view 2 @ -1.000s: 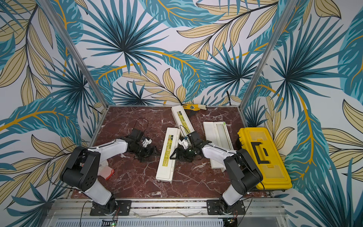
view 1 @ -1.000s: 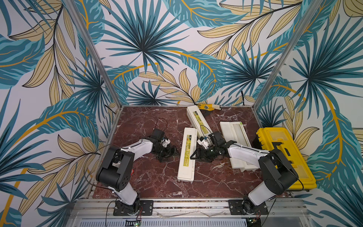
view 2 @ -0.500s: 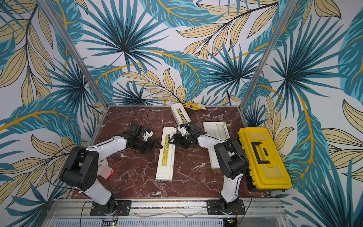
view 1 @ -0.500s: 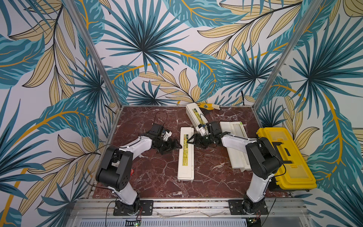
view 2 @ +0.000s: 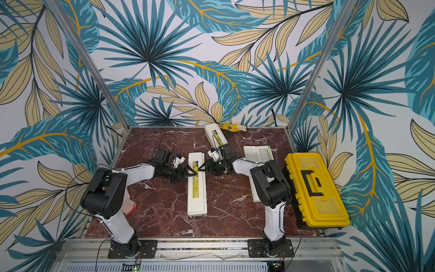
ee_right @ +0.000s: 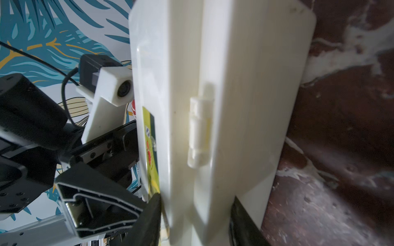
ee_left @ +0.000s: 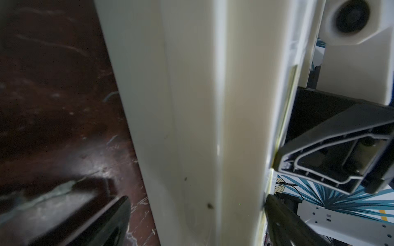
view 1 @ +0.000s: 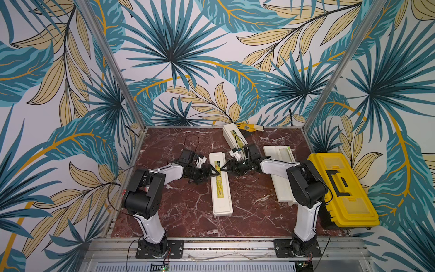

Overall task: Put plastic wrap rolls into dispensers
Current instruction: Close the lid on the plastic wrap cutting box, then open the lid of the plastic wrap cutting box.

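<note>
centre dispenser [view 1: 221, 188]: long cream-white rectangular box, lid shut, narrow yellow-green label along the lid. it lies flat near the middle of the red-brown marble tabletop [view 1: 188, 207], long axis running front to back. the right wrist view shows a moulded white hinge [ee_right: 200, 132] on one long side. rear dispenser [view 1: 231, 134]: same type, lid shut, set at an angle by the back wall, its near end covered by the right arm's wrist. right-hand dispenser [view 1: 279, 164]: lid folded open, lying between the centre dispenser and the closed yellow toolbox [view 1: 341, 188]. the right arm crosses it, and its interior cannot be resolved beyond a pale translucent panel at the far end. the two shut boxes hide their contents. left gripper [view 1: 215, 173]: jaws spread wide, straddling the left long edge of the centre dispenser. in the left wrist view one of its fingers [ee_left: 102, 223] stands clear of the box wall, above the marble. right gripper [view 1: 224, 167]: part open at the hinge side of the same box, fingers [ee_right: 151, 217] either side of its edge, not yet clamped. a small yellow-and-white item [view 1: 250, 127] at the back wall is too small to identify. an orange-and-white object [view 2: 130, 207] is mostly hidden behind the left arm.
</note>
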